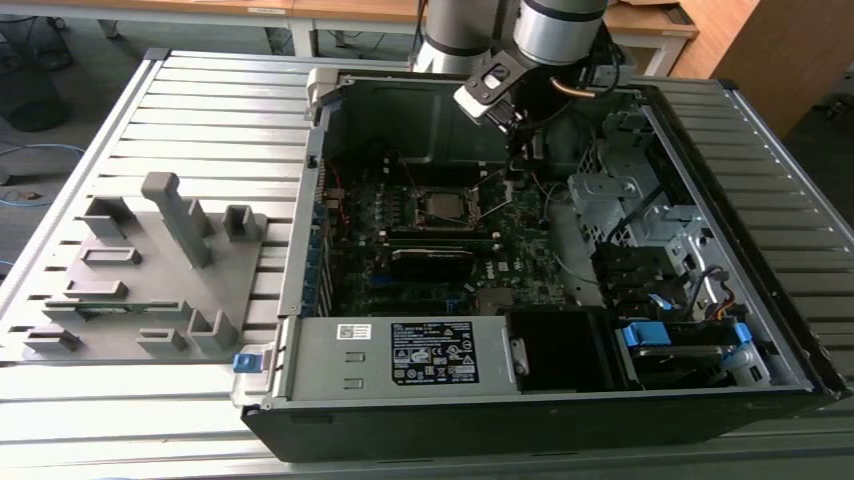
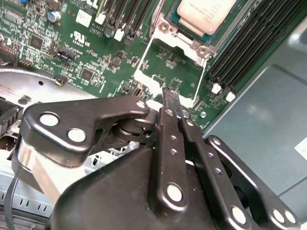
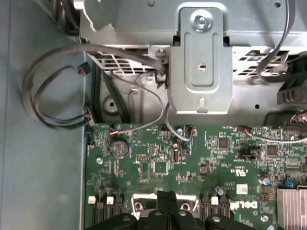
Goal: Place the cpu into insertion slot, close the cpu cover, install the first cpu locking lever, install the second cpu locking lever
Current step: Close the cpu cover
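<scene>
Pinched narrow, the claw [image 2: 171, 98] hangs near the motherboard's [image 2: 96, 57] edge, just beside the insertion slot [image 2: 164, 28] with the cpu [image 2: 206, 12] seated inside.

Ext cam: up high, off the arm [image 1: 561, 25], angled down on the open case [image 1: 300, 250] on the table [image 1: 214, 120]. It sits far enough back to get the whole case, w/ the arm at the far side.

Second wrist cam: right behind the gripper [image 2: 170, 93], sighting along it to the board [image 2: 96, 57]. V. close, w/ the cpu [image 2: 206, 14] just past the tips.

First wrist cam: same wrist, wider take. It faces down over the board [image 3: 192, 158] twd the bracket [image 3: 201, 62] beyond, w/ the gripper [image 3: 168, 196] tips just in frame.

Shared: both wrist views get the gripper plus the board strip by it. Ext view covers all that: board [image 1: 387, 215], cpu [image 1: 441, 207], gripper [image 1: 514, 172].
</scene>
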{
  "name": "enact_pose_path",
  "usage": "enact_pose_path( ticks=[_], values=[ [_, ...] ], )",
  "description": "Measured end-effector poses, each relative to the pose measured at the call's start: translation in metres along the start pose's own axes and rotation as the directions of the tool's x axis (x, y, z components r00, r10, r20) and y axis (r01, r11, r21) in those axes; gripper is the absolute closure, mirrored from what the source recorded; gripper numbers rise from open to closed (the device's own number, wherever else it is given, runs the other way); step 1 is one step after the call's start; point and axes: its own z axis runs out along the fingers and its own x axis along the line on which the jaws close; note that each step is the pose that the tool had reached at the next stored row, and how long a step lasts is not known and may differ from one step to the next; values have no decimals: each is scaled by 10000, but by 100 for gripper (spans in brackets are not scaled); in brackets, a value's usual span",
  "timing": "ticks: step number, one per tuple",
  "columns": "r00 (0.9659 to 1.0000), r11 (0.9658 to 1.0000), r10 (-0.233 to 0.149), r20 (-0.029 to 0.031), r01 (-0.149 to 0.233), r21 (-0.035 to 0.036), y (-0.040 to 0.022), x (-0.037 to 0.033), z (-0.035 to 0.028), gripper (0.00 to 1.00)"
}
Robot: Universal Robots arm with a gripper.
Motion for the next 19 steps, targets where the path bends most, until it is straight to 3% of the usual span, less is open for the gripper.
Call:
enact_pose_path(
  ticks=[12, 19],
  values=[
    [10000, 10000, 1, 0, -1, 23, 149, 1, 3, 89],
    [10000, 10000, 1, 2, -1, 27, 167, 1, 5, 89]
  ],
)
